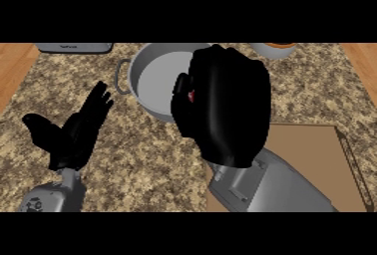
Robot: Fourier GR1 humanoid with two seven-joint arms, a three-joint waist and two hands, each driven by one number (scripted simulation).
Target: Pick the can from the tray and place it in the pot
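My right hand (225, 107) hangs over the right edge of the grey pot (151, 74), fingers curled round a can (193, 95), of which only a small red sliver shows between thumb and fingers. The hand hides most of the can and the pot's right side. The brown tray (316, 149) lies at the lower right, partly under my right forearm. At the left, my left hand (74, 132) is open with fingers up, above the speckled counter.
A grey appliance (74, 47) sits at the back left edge. A pale bowl with something orange (276, 49) stands at the back right. Wooden floor shows beyond both counter sides.
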